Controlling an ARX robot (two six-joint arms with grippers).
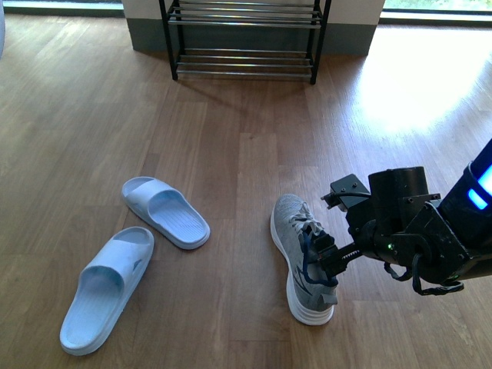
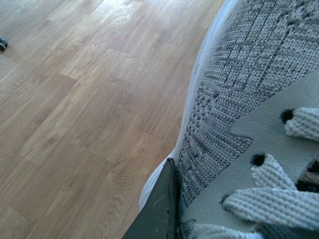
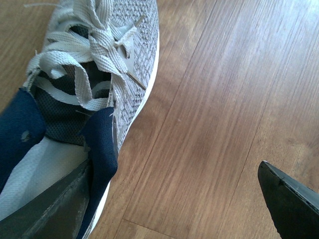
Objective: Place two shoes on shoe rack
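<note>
Our right hand [image 1: 330, 257] spreads wide, one finger [image 3: 50, 214] inside the sneaker [image 1: 290, 223], its side wall between both fingers, unclamped.

a grey knit sneaker [image 3: 139, 47] with pale laces, navy lining and a white sole edge lies on the wooden floor [image 3: 219, 99]. the right gripper [image 3: 174, 167] stands wide apart across the sneaker's collar. one dark finger [image 3: 50, 209] sits inside the opening against the navy lining, while the other finger [image 3: 289, 204] is outside, well apart from the sole, over bare boards.
</note>
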